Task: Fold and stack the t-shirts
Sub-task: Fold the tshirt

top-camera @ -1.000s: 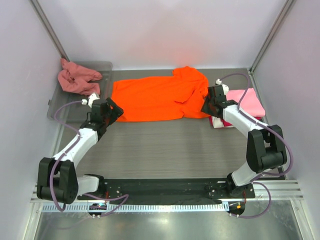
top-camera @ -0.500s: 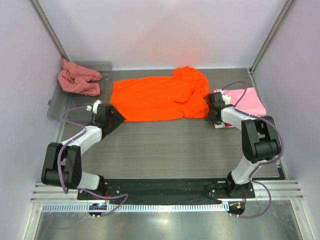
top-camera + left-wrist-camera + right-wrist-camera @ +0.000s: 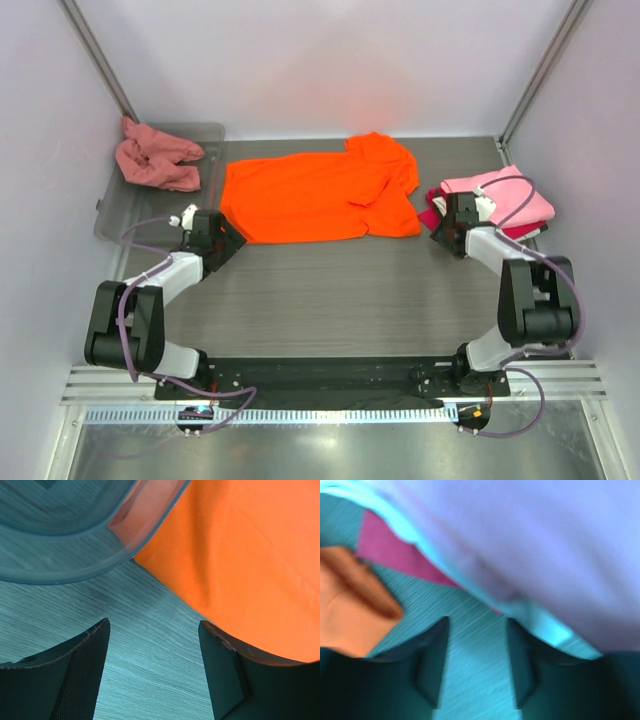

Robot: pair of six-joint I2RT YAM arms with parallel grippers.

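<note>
The left arm (image 3: 165, 275) is folded low over the table (image 3: 330, 290), its elbow drawn back towards the base and its forearm laid forward and to the right, so that the left gripper (image 3: 155, 672) is set at the near left corner of the orange t-shirt (image 3: 310, 195). Its fingers (image 3: 75, 675) are seen spread apart, with only bare tabletop between them. One finger lies at the shirt's edge, and whether cloth is touched cannot be told. The grey tray (image 3: 120, 215) lies just beyond, with the salmon-pink t-shirt (image 3: 155, 160) bunched at its far end. The orange t-shirt is spread flat across the far middle of the table. The right arm (image 3: 500, 255) is bent sharply, its forearm angled away and to the left. The right gripper (image 3: 475, 662) is held just beside the light pink t-shirt (image 3: 510, 195), which is stacked on the crimson red t-shirt (image 3: 431, 212). In the blurred wrist view its fingers are seen parted over bare table, with nothing pinched
</note>
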